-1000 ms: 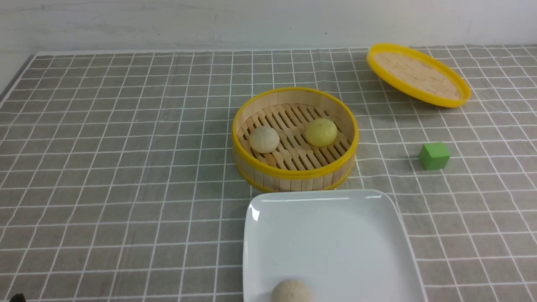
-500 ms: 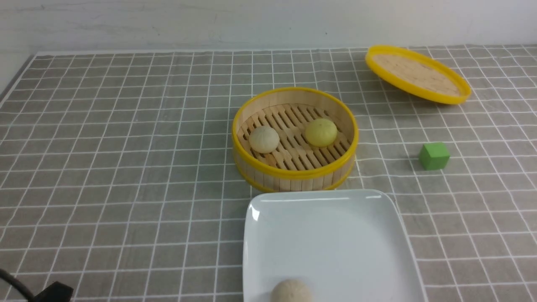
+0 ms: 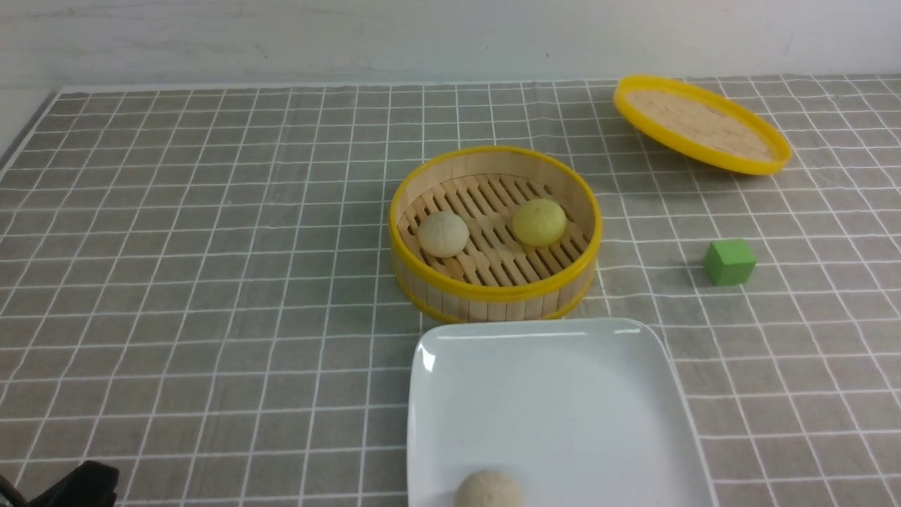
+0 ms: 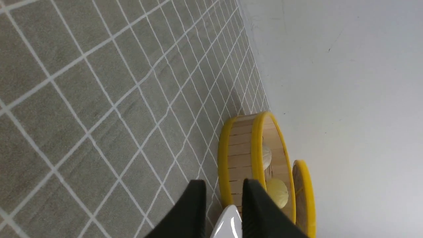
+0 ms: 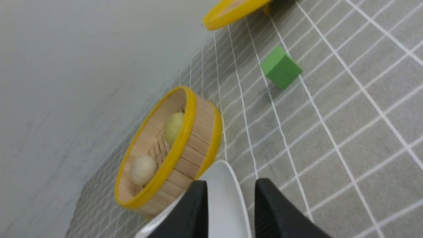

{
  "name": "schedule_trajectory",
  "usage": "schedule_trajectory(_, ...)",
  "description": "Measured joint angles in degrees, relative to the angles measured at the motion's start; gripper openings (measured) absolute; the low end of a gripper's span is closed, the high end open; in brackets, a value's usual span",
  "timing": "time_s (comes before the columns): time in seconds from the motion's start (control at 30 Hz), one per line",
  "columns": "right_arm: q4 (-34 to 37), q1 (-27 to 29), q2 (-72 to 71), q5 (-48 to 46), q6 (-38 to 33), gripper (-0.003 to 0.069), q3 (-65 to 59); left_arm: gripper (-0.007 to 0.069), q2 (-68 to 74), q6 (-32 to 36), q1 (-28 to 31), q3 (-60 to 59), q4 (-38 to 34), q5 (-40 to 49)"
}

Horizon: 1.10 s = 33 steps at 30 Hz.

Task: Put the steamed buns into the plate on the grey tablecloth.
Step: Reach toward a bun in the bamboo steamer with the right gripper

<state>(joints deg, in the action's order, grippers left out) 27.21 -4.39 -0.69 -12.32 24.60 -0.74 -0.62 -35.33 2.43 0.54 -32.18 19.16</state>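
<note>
The white plate [image 3: 563, 394] lies on the grey tablecloth [image 3: 211, 282] at the front, with one beige bun [image 3: 488, 490] at its near edge. A second beige bun [image 3: 443, 234] and the yellow bun [image 3: 538, 222] sit in the bamboo steamer [image 3: 493, 299] just behind the plate. My left gripper [image 4: 221, 186] is open and empty, low over the cloth left of the plate; only its dark tip [image 3: 77, 486] shows in the front view. My right gripper [image 5: 230, 185] is open and empty by the plate's right edge [image 5: 221, 198].
The steamer lid [image 3: 700, 123] rests tilted at the back right. A green cube [image 3: 728, 261] lies right of the steamer. A white wall runs along the cloth's far edge.
My left gripper's tip has come into the front view's bottom left corner. The lid has settled slightly flatter. The buns and the plate have not moved.
</note>
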Motion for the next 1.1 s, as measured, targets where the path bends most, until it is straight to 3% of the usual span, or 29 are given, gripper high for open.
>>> schedule_trajectory(0.17, -3.58, 0.0, 3.81, 8.41, -7.82, 0.0043, 10.36, 0.0029, 2.51, 14.52, 0.11, 13.2, 5.54, -0.02)
schedule_trajectory(0.27, -6.36, 0.21, 10.39, 6.19, -13.42, -0.0005, 17.32, 0.0002, 8.07, 18.49, 0.11, 19.14, 7.67, 2.36)
schedule_trajectory(0.5, -14.65, 0.54, 41.46, -24.32, -17.24, 0.0001, 33.58, 0.0002, 32.79, 23.78, 0.11, 28.11, 10.34, 25.14)
schedule_trajectory(0.63, -15.31, -0.07, 59.73, -35.16, -18.93, 0.0006, 43.46, 0.0002, 44.07, 30.3, 0.11, 29.69, 10.27, 29.64)
schedule_trajectory(0.73, -13.07, -1.85, 67.98, -37.98, -22.09, 0.0013, 48.5, 0.0002, 47.37, 32.82, 0.11, 29.87, 9.25, 29.55)
schedule_trajectory(0.9, -5.99, -10.99, 89.46, -43.11, -32.1, 0.0076, 65.41, 0.0002, 50.6, 35.33, 0.11, 29.87, 5.89, 29.55)
schedule_trajectory(1.1, -7.85, -17.29, 107.3, -49.1, -34.05, 0.0182, 87.57, 0.0013, 50.6, 35.33, 0.11, 29.94, 5.5, 29.68)
